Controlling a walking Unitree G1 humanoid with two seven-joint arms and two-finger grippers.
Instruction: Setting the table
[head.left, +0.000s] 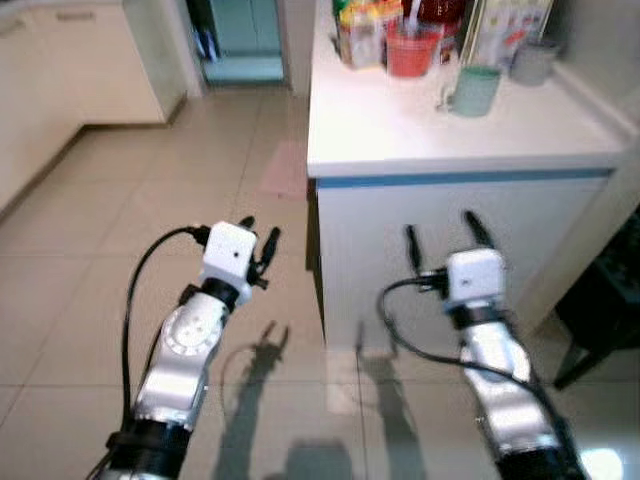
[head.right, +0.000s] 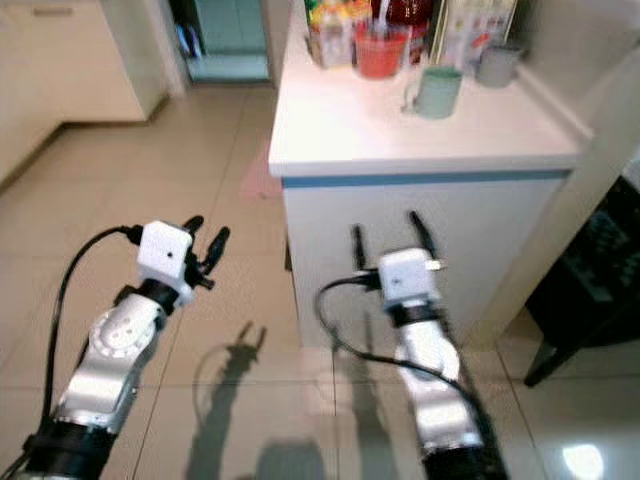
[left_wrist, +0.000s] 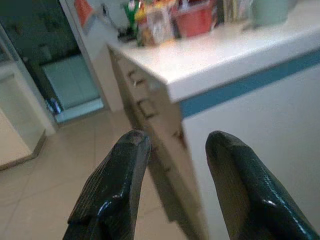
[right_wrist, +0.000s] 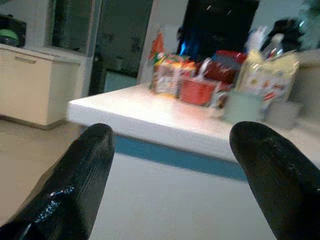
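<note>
The robot stands just before a white cabinet with a blue band under its top, and both arms are raised ahead of it just above the level of the white surface (head.left: 400, 125). The left pincer (head.left: 259, 238) hangs over the tiled floor (head.left: 120, 200) off the cabinet's corner, its fingers a little apart and holding nothing; the right pincer (head.left: 440, 233) is held up in front of the cabinet's white side panel (head.left: 420, 240), its two fingers spread wide and empty. The tableware sits at the far end of the surface, well apart from both pincers: a pale green mug (head.left: 472, 90) nearest, a grey mug (head.left: 532, 62) beside it toward the wall, and a red cup (head.left: 411, 50) with something white standing in it, among colourful packets (head.left: 362, 30) and a printed bag (right_wrist: 262, 72). This looks like the approach step, with nothing picked up yet. The next move probably calls for moving an arm forward over the surface to one of the cups; the green mug seems the easiest, since it stands clear at the front of the group. The right arm is better placed for it. The pincer must close across the mug's wall or handle without knocking the neighbouring grey mug.
</note>
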